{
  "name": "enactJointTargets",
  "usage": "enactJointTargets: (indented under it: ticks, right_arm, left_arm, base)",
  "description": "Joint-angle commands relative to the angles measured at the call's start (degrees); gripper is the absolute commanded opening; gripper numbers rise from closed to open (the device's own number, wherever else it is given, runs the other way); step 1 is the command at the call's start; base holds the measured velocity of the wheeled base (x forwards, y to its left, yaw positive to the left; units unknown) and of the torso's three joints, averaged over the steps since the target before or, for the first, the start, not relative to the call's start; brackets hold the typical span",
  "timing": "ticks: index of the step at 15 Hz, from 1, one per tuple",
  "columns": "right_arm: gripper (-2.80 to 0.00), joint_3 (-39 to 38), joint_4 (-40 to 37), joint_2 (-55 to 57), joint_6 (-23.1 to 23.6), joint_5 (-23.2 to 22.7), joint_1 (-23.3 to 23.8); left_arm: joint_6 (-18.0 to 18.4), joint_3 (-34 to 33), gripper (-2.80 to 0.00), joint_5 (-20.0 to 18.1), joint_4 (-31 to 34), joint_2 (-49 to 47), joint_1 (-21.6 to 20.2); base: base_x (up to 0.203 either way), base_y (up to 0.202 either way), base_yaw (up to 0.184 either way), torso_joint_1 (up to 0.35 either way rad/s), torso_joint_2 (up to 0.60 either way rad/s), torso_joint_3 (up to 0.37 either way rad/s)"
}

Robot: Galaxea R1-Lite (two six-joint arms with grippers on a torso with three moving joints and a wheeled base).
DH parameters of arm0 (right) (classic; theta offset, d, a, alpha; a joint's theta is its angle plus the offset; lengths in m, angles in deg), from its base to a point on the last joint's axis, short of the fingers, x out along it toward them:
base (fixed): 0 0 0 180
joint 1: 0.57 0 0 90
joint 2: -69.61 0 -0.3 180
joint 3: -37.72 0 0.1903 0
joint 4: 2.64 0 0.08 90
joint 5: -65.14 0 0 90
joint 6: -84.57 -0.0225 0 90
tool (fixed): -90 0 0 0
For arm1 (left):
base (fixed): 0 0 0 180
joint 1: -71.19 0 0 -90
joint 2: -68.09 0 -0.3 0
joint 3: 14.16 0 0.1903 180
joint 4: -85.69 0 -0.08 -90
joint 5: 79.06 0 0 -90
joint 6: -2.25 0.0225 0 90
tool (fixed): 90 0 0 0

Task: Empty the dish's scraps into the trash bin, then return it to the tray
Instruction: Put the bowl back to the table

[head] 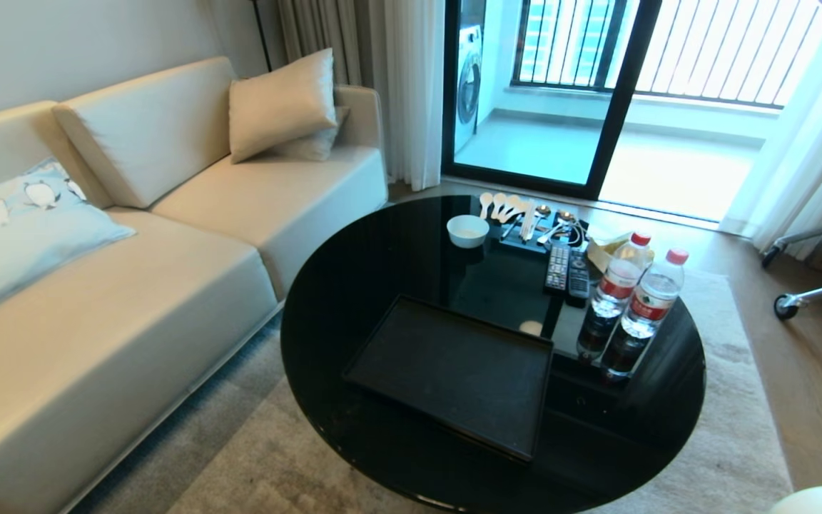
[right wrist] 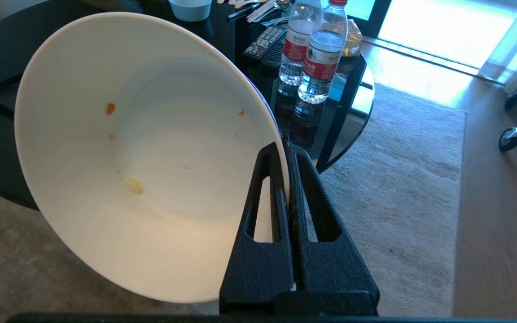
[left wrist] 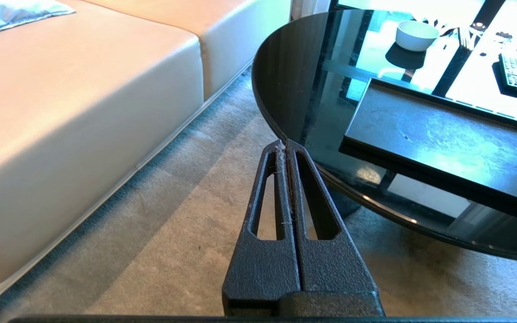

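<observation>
So the glossy white deep-sided round bowl is clamped by its rim in the right gripper, both fingers pinched tight on the thin edge. It's held tipped on its side, off past the near edge of the round black glass table, over the carpet. Inside there are only a few tiny orange specks and one pale yellowish crumb, so I'd say the dumping part is basically done.

What's left looks like the return trip: the big flat black rectangular tray sits bare on the near side of the table, waiting for the bowl.

The left gripper hangs low beside the table edge, fingers pressed together on nothing.

Stuff I can't see: the trash bin isn't in any view, so I can't confirm where the scraps landed. From the head camera the bowl only pokes in as a pale sliver at the bottom right corner, and neither arm shows there. The smaller white bowl at the far side is a different dish.
</observation>
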Motion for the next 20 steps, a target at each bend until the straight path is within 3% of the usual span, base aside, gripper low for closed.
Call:
enactJointTargets:
  ticks: [1,5,8,16,20]
  right_arm:
    - [-2.80,0.00,-0.02,0.07,-0.04,-0.13,0.00]
    - [-2.80,2.27,-0.84,0.07,0.09,-0.84,0.00]
    - [-2.80,9.35,-4.01,3.85,0.30,-4.80,0.00]
    - [-2.80,24.17,0.18,37.13,7.16,-7.35,-0.29]
    - [-2.80,30.64,4.58,53.86,9.16,-7.39,-6.43]
  left_arm:
    - [-0.05,0.00,-2.80,0.02,-0.05,0.02,0.00]
    - [-0.05,0.00,-2.80,0.02,-0.05,0.02,0.00]
    - [-0.05,0.00,-2.80,0.02,-0.05,0.02,0.00]
    - [-0.05,0.00,-2.80,0.02,-0.05,0.02,0.00]
    - [-0.05,0.00,-2.80,0.02,-0.05,0.02,0.00]
  base:
    - [0.000,0.000,0.000,0.000,0.00,0.000]
    - [0.000,0.000,0.000,0.000,0.00,0.000]
    - [0.000,0.000,0.000,0.000,0.00,0.000]
    - [0.000,0.000,0.000,0.000,0.00,0.000]
    - [0.000,0.000,0.000,0.000,0.00,0.000]
